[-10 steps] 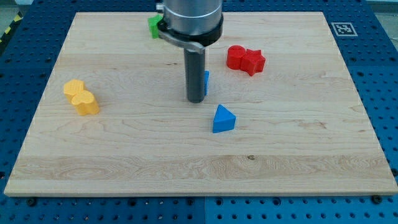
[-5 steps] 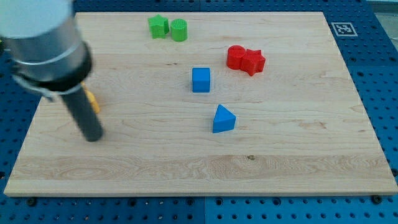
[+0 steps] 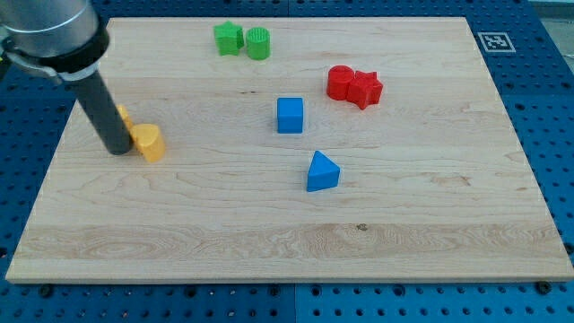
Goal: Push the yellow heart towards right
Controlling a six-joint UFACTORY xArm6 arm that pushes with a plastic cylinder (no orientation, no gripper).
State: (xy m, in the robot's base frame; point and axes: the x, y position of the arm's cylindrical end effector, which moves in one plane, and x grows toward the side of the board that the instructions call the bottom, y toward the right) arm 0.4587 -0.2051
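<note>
2 yellow blocks are crowded by my tip [image 3: 117, 149]; no pincer is fitted; the yellow heart [image 3: 148, 142] could be deflected off-line.

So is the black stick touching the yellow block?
Touching: in the camera view my tip sits flush against the yellow block's left side, no wood between them.

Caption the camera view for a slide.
My tip presses the left side of the yellow heart, a second yellow block half hidden behind the rod.
</note>
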